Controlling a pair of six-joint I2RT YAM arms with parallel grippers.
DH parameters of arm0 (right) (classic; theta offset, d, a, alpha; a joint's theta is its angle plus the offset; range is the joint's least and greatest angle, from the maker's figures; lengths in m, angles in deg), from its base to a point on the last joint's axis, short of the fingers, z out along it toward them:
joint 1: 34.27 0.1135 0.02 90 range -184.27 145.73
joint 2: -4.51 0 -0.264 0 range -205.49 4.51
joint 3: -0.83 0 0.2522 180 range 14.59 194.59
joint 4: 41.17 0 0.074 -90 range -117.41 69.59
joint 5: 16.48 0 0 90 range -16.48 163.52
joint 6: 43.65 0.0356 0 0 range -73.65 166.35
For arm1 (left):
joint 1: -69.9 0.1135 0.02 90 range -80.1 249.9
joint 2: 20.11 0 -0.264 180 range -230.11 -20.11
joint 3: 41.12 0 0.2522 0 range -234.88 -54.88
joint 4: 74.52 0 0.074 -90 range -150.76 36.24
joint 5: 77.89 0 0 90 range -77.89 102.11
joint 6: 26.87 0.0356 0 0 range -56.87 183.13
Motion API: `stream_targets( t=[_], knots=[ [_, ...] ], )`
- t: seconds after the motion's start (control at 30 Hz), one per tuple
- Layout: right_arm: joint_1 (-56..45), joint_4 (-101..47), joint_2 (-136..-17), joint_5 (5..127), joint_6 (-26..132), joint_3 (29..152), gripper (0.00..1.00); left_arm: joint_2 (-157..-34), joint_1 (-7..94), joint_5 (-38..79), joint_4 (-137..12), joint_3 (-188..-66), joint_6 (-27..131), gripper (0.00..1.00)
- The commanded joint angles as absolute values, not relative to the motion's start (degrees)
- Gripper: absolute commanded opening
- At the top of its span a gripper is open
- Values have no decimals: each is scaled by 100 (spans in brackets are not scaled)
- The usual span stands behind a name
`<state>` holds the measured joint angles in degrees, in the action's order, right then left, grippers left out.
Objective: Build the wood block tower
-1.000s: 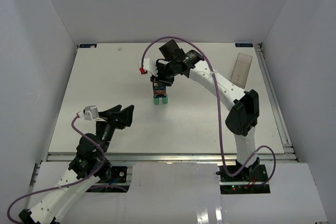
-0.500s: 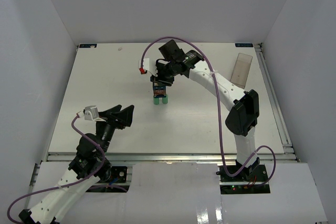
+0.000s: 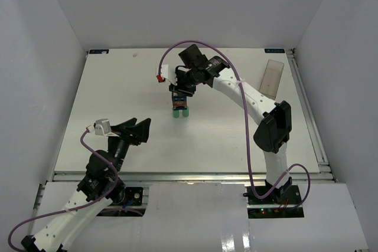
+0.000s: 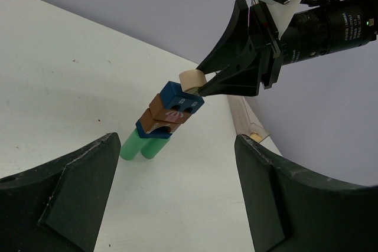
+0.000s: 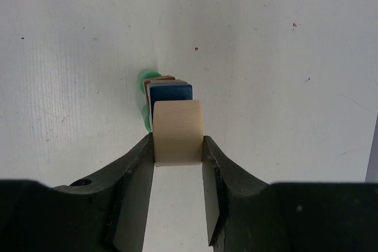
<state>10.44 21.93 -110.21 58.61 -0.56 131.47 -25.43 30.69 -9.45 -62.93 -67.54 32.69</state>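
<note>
The right tool [image 5: 177, 140] pinched the tan piece [image 5: 177, 123], holding it at the top blue block [image 4: 180, 100] of the tower [image 4: 164, 119]. The tower stood upright on two green cylinders [image 4: 142, 144] near the middle of the tabletop [image 3: 118, 87]. The left tool [image 3: 137, 127] hung spread above the near-left part, well apart from the tower. A clear box [image 3: 272, 78] lay by the right edge, toward the far corner.

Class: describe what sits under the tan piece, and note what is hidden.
Under the tan piece, gripped by the right tool, is a blue block, then two brown pieces, a blue piece and two green cylinders. From the right wrist view, it covers most of them.
</note>
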Motion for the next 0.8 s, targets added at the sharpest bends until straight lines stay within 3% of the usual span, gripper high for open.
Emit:
stream_targets(
  t=[0.0,0.77],
  knots=[
    [1055,2034,-10965,5853,27,13394,22,-2554,3043,-847,-6383,-6753,3325,89],
    [1055,2014,-10987,5876,100,13337,25,-2538,3040,-825,-6375,-6762,3330,89]
  ],
)
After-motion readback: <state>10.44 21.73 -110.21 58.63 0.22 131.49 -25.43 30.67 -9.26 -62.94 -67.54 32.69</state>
